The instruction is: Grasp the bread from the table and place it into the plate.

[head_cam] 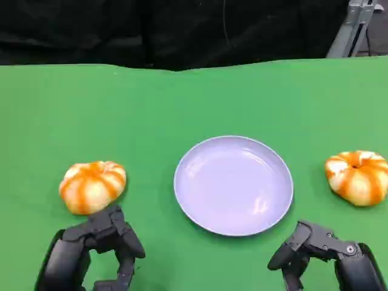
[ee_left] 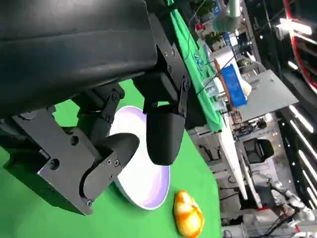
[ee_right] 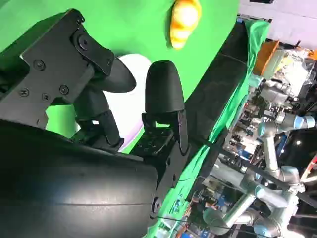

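Observation:
Two round orange-and-white breads lie on the green table, with a pale lilac plate (head_cam: 233, 185) between them that holds nothing. The left bread (head_cam: 92, 186) sits just beyond my left hand (head_cam: 97, 250), which hovers low at the near edge and holds nothing. The right bread (head_cam: 357, 176) lies ahead and to the right of my right hand (head_cam: 321, 253), also holding nothing. The left wrist view looks past my left hand (ee_left: 99, 89) to the plate (ee_left: 148, 186) and the right bread (ee_left: 188, 214). The right wrist view looks past my right hand (ee_right: 89, 148) to the plate (ee_right: 133, 106) and the left bread (ee_right: 184, 20).
The green cloth (head_cam: 194, 103) runs back to a black backdrop at the table's far edge. A grey metal stand (head_cam: 354, 27) rises at the far right corner. Both wrist views show lab equipment and other robot arms well off the table.

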You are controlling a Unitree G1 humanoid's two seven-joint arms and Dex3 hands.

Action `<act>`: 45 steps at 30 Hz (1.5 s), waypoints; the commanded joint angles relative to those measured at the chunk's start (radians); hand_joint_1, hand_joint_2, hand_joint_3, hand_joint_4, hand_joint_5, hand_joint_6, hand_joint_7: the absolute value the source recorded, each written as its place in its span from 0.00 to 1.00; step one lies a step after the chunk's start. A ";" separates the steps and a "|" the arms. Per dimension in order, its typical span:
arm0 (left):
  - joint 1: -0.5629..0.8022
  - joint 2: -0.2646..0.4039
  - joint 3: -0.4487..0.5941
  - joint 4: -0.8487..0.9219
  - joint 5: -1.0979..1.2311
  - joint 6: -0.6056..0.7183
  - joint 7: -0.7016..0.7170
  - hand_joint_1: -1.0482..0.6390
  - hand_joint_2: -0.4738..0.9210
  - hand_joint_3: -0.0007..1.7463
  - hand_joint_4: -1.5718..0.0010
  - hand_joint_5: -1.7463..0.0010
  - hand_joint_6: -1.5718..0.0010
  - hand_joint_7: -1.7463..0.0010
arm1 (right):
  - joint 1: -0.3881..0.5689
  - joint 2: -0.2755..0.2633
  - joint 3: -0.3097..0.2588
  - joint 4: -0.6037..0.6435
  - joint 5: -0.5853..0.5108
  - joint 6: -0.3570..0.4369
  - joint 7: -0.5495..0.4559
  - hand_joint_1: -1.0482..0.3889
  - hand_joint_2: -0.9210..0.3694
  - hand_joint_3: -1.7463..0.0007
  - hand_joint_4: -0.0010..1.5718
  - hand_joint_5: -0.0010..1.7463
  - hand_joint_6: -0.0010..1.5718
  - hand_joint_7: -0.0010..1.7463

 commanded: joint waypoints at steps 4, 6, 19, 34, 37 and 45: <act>-0.002 0.010 0.011 0.007 -0.009 -0.001 -0.001 0.60 0.56 0.83 0.46 0.01 0.48 0.12 | 0.001 -0.002 -0.004 0.002 0.010 -0.007 -0.006 0.72 0.48 0.22 0.54 0.92 0.53 0.75; -0.002 0.009 0.011 0.007 -0.009 -0.002 -0.001 0.61 0.57 0.82 0.46 0.02 0.48 0.12 | 0.001 -0.002 -0.004 0.001 0.012 -0.006 -0.005 0.71 0.48 0.23 0.54 0.93 0.53 0.75; -0.017 0.027 0.023 -0.019 -0.011 0.072 -0.007 0.61 0.65 0.73 0.51 0.12 0.54 0.26 | -0.009 0.001 -0.004 0.010 0.011 -0.010 -0.007 0.71 0.47 0.24 0.54 0.93 0.53 0.75; -0.094 0.206 0.017 -0.219 0.358 0.422 0.021 0.41 0.97 0.01 0.81 0.69 0.71 1.00 | -0.023 0.011 -0.004 0.023 0.017 -0.008 -0.007 0.73 0.49 0.21 0.54 0.93 0.53 0.76; -0.185 0.272 -0.004 -0.198 0.543 0.490 0.032 0.36 0.96 0.00 0.87 0.74 0.77 1.00 | -0.025 0.014 -0.003 0.025 0.002 -0.005 -0.012 0.73 0.49 0.21 0.54 0.93 0.53 0.76; -0.339 0.340 -0.090 -0.083 0.806 0.581 0.058 0.33 0.95 0.00 0.88 0.78 0.83 0.99 | -0.024 0.013 0.000 0.029 -0.010 -0.015 -0.019 0.72 0.47 0.23 0.55 0.93 0.53 0.75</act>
